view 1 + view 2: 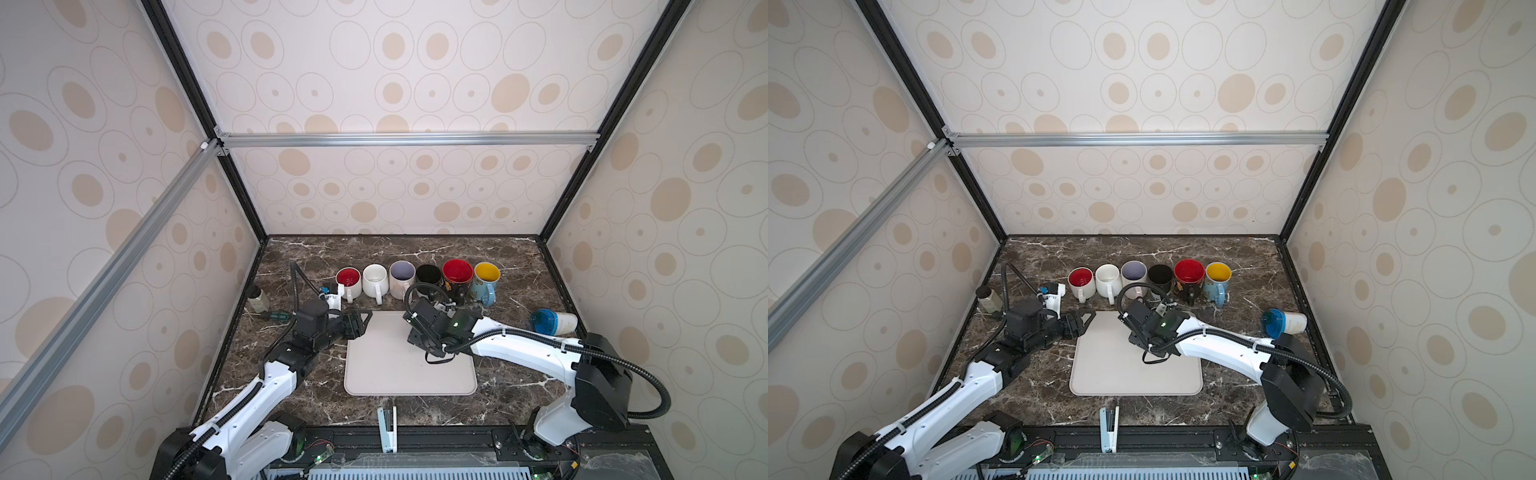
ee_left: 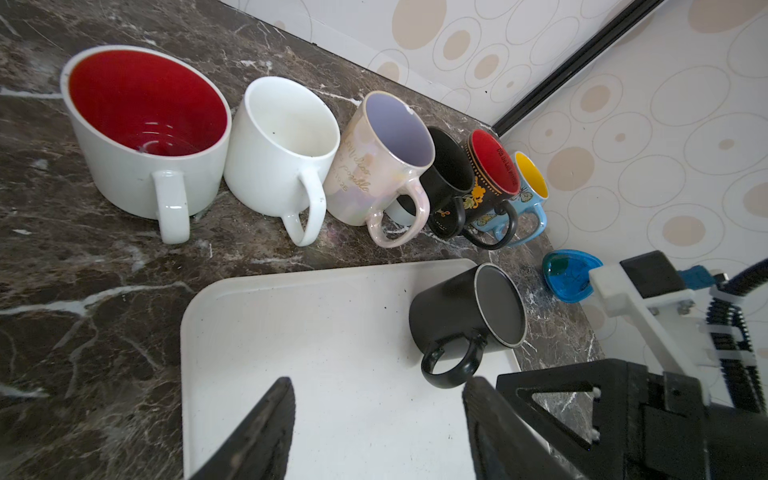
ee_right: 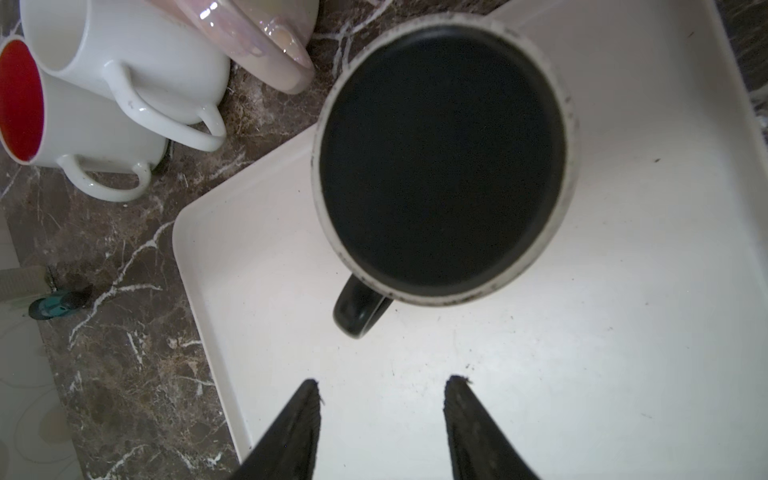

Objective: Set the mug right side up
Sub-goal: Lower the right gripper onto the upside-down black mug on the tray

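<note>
The black mug (image 3: pixel 442 160) sits base-up on the tray (image 3: pixel 623 332), at the tray's far corner on the right arm's side, so it's not flipped yet. The right claw (image 3: pixel 384 384) hangs just above it, spread and empty, with the handle (image 3: pixel 359 309) pointing back at it. The left claw (image 2: pixel 378 386) is spread and empty too, low over the tray's opposite side.

How the robot should probably play it: the mouth is face down, so there's no rim to pinch. It's either the handle or a squeeze across the body, and the body looks wider than the gap between the jaws right now, so they'd need to spread more first. It should lift clear of the tray before rolling the wrist, or the rim could catch. Best to set it down away from the row of six upright mugs (image 1: pixel 402 276) on the desk (image 1: pixel 519 291) just past the tray's far edge.

Annoying bit: in both top views the right arm covers the mug completely, so only the wrist views show it. Inside of the mug is out of sight.
</note>
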`<state>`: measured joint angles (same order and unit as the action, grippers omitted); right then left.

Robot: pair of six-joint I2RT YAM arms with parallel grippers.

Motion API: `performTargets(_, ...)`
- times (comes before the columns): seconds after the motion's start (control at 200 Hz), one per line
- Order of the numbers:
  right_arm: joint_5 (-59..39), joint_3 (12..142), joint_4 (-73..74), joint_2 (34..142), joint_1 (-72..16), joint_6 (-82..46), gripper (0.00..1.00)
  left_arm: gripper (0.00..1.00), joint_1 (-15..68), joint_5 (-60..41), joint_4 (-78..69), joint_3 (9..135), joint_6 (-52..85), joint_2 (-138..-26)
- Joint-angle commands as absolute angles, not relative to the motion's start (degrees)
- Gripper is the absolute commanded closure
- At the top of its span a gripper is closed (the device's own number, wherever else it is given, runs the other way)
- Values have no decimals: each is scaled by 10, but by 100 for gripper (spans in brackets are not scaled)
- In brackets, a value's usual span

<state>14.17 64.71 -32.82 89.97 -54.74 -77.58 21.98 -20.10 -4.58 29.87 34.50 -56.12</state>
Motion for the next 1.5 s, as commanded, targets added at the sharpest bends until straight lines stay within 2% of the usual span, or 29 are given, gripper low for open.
performTargets(0.0, 154, 662, -329, 925, -546, -817, 49, 35, 222, -217, -84, 294, 347, -562)
performTargets(0.48, 172, 680, -344, 969, -526, -839, 51, 35, 222, -224, -93, 282, 353, -554)
performTargets(0.875, 210, 591, -408, 876, -519, -850, 52, 35, 222, -229, -110, 273, 363, -565)
performTargets(0.99, 212, 575, -401, 845, -520, -797, 52, 36, 223, -233, -121, 267, 367, -569)
performTargets(1.18, 193, 601, -394, 829, -518, -620, 54, 36, 226, -234, -134, 255, 373, -567)
performTargets(1.29, 213, 630, -442, 841, -517, -611, 54, 36, 227, -231, -138, 248, 375, -563)
performTargets(1.491, 209, 646, -440, 863, -517, -605, 57, 36, 228, -229, -141, 244, 374, -563)
